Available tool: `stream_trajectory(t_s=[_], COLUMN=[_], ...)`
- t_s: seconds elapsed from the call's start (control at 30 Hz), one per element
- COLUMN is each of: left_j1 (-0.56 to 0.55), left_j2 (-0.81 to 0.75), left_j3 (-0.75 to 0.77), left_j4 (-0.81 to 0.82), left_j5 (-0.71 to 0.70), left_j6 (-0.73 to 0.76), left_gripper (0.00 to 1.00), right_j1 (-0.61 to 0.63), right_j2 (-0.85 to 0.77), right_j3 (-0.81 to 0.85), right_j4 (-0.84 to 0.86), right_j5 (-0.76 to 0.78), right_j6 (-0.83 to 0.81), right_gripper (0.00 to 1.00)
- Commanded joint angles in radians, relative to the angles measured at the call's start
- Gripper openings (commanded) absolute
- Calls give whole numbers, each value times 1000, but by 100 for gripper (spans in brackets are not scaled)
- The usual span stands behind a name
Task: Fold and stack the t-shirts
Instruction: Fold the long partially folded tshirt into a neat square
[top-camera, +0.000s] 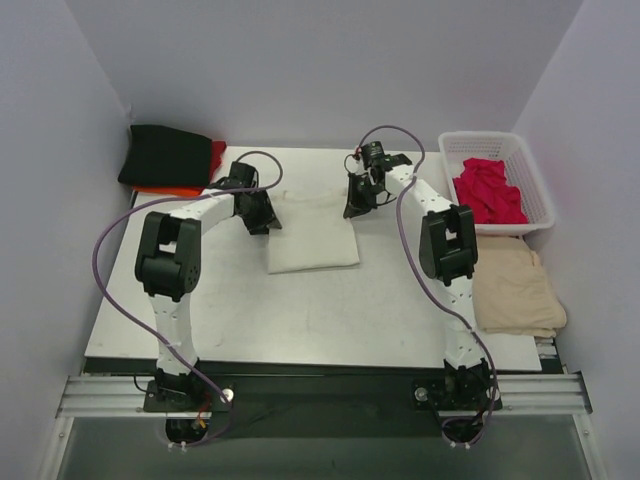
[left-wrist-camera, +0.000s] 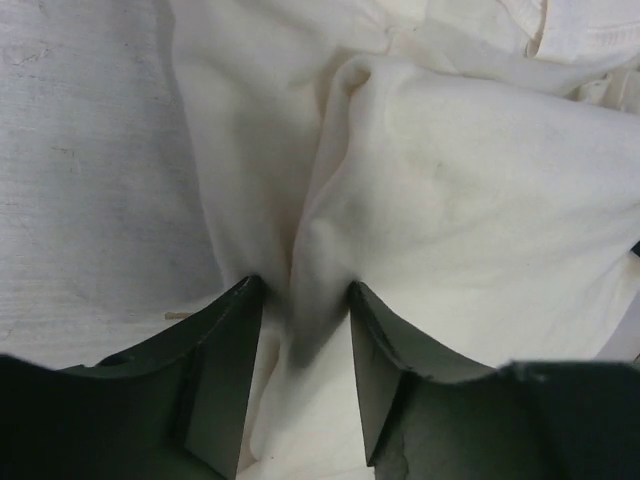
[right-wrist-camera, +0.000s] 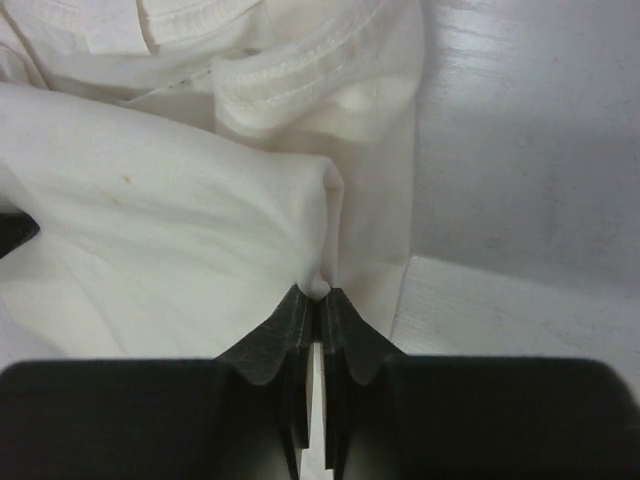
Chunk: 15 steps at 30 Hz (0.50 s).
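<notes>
The cream-white t-shirt (top-camera: 312, 236) lies partly folded on the table's middle, its far part bunched. My left gripper (top-camera: 262, 218) is at its far left corner. In the left wrist view the jaws (left-wrist-camera: 300, 285) stand apart, with a raised ridge of the white cloth (left-wrist-camera: 450, 190) between them. My right gripper (top-camera: 358, 200) is at the far right corner. In the right wrist view it (right-wrist-camera: 318, 292) is shut on a pinch of the white cloth (right-wrist-camera: 180, 230). A folded black shirt (top-camera: 165, 153) lies on an orange-red one (top-camera: 165, 190) at the back left.
A white lattice basket (top-camera: 535, 175) at the back right holds crimson cloth (top-camera: 488, 190). A beige cloth (top-camera: 515, 290) lies at the table's right edge. A red cloth edge (top-camera: 217, 155) shows beside the black shirt. Walls close in the back and sides.
</notes>
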Motion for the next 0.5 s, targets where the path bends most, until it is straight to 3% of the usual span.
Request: stream_trajectory(t_s=[0.0,0.03,0.07,0.13,0.47], left_j1=[1,1,1,3,9], left_j2=[-1,-1,-2,-8,-116], left_j3=[36,36,39,46,68], left_j4=[41,38,40,34,35], left_j5=[9,10,12,13,-16], left_j6=[-8,-8,-9,-9,-6], left_gripper=[44,35,20,2,0], right_j1=[-4,-2,-2,-2,10], right_j2=[-4,-7,-15,-26,-151], right_j3=[40,37,34,27,4], right_j4=[-20,-21,-20,-20,-18], right_j5=[-38,-39,-39,-36,17], right_j6=[-5,-5,-5,-6,-39], right_gripper=[0,0,0,0,0])
